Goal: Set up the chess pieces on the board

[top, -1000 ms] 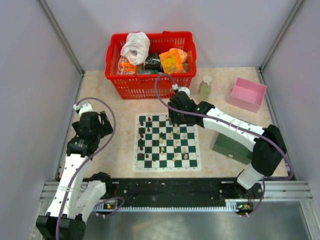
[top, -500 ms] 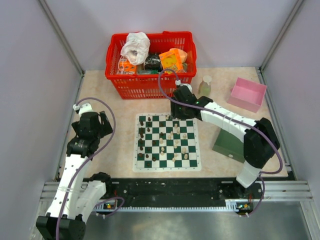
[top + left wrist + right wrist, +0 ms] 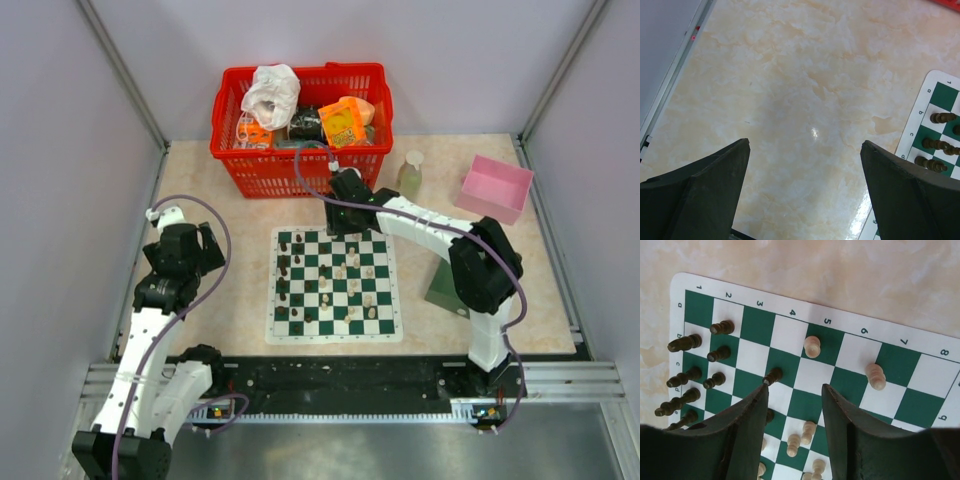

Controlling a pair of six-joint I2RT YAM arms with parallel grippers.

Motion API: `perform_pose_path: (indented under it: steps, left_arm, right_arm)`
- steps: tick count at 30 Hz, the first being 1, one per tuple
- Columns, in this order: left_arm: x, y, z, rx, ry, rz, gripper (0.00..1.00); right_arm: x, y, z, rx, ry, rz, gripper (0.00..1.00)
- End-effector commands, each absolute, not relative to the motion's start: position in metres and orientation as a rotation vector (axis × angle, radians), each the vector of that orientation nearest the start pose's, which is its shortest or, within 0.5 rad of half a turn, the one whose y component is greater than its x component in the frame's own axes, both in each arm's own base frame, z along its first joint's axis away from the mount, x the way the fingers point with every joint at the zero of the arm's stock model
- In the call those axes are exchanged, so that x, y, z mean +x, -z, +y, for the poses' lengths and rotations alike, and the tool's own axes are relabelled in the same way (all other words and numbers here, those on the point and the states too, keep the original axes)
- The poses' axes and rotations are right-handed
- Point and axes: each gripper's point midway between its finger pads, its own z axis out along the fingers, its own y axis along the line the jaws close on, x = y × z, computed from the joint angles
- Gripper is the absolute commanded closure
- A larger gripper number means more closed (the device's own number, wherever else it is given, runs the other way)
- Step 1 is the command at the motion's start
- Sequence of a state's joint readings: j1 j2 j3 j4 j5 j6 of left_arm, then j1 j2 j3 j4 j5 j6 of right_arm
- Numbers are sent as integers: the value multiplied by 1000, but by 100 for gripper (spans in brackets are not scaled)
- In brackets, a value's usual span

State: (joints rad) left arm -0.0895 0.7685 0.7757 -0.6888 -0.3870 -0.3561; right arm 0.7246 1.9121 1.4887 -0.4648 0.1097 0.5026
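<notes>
The board, a green and white checked mat, lies mid-table. Dark brown chess pieces crowd its left columns and cream ones are scattered on its right half. My right gripper hovers over the board's far edge. In the right wrist view it is open with nothing between the fingers. A dark piece stands just off the left fingertip, and cream pieces stand further out on the board. My left gripper is open above bare table, left of the board.
A red basket full of packets stands at the back. A small bottle and a pink box are at the back right. A dark green box lies right of the board, partly under the right arm.
The right arm has folded in, carrying its gripper from over the board's far rows back and left to the far edge. The left arm has not moved.
</notes>
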Motion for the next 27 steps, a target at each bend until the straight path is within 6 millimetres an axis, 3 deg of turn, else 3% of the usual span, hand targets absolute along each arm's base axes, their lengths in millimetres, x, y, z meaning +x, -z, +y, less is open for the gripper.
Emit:
perform_pose_path:
  steps: [1, 12, 27]
  left_arm:
    - [247, -184, 34, -497, -195, 2107, 3]
    - [249, -182, 32, -490, -192, 2120, 3]
    - [249, -180, 32, -489, -193, 2126, 3]
  right_arm:
    - [387, -108, 339, -249, -445, 2421, 53]
    - [403, -83, 328, -194, -398, 2450, 55]
    - [407, -70, 336, -168, -466, 2456, 58]
